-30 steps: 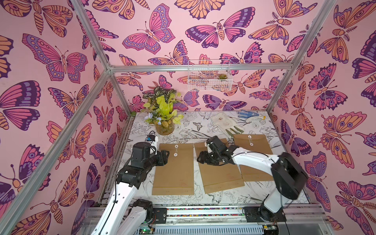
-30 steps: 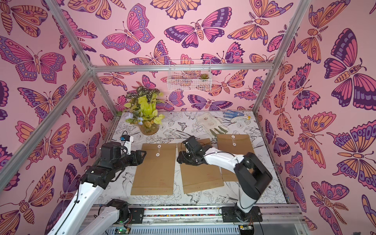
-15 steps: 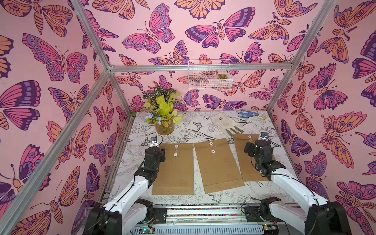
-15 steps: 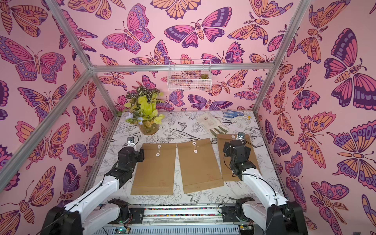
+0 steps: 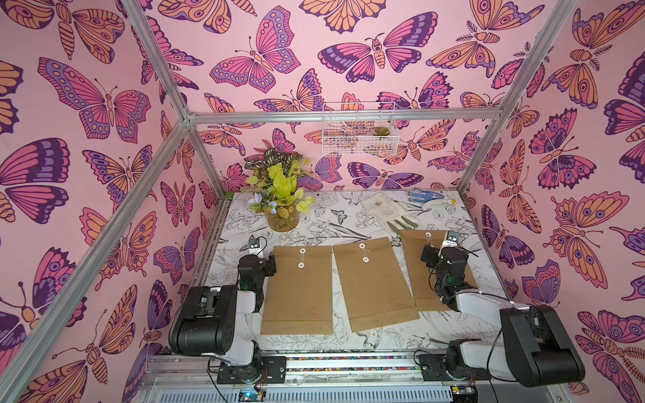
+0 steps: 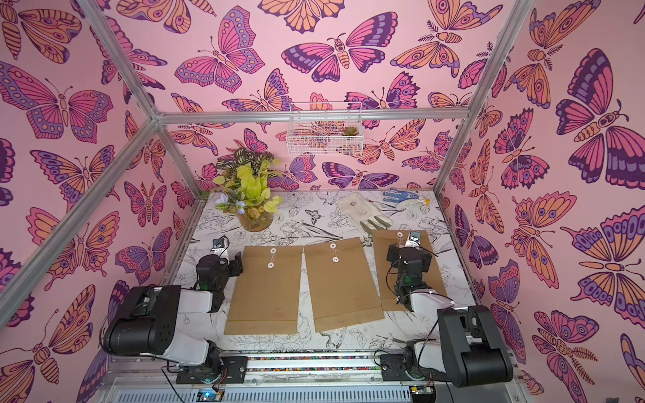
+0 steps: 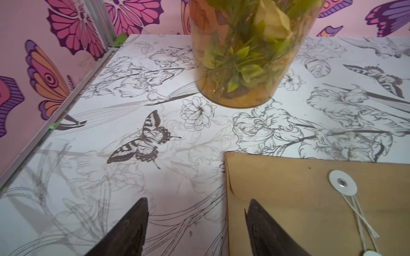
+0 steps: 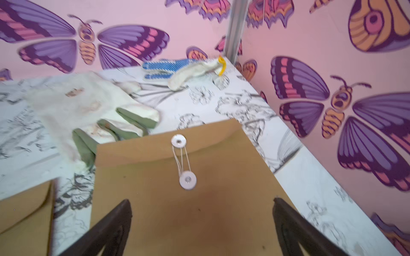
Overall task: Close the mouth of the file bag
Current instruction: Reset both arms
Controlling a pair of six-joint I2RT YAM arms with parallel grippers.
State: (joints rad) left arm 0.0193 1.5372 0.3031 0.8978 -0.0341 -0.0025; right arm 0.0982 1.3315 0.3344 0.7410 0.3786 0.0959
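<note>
Three brown file bags lie flat side by side on the table in both top views: a left one [image 5: 300,289], a middle one [image 5: 375,282] and a right one [image 5: 415,258]. Each has its flap folded down, with white string running between two white discs [image 8: 178,140]. My left gripper [image 5: 257,259] is open low at the left bag's top left corner [image 7: 310,210]; one finger hangs over the bag's edge and the other over bare table. Above the right bag [image 8: 188,210], my right gripper [image 5: 446,252] is wide open and holds nothing.
A glass vase of plants [image 5: 282,216] stands at the back left, close ahead of the left gripper. A white glove with green fingertips [image 5: 384,209] touches the right bag's top corner. Behind it lies a blue-dotted glove [image 5: 424,197]. A wire basket [image 5: 359,136] hangs on the back wall. Side walls are close.
The right arm has moved from near the middle to the table's right side. The right gripper went from the middle bag to the right bag. Both jaws have widened.
</note>
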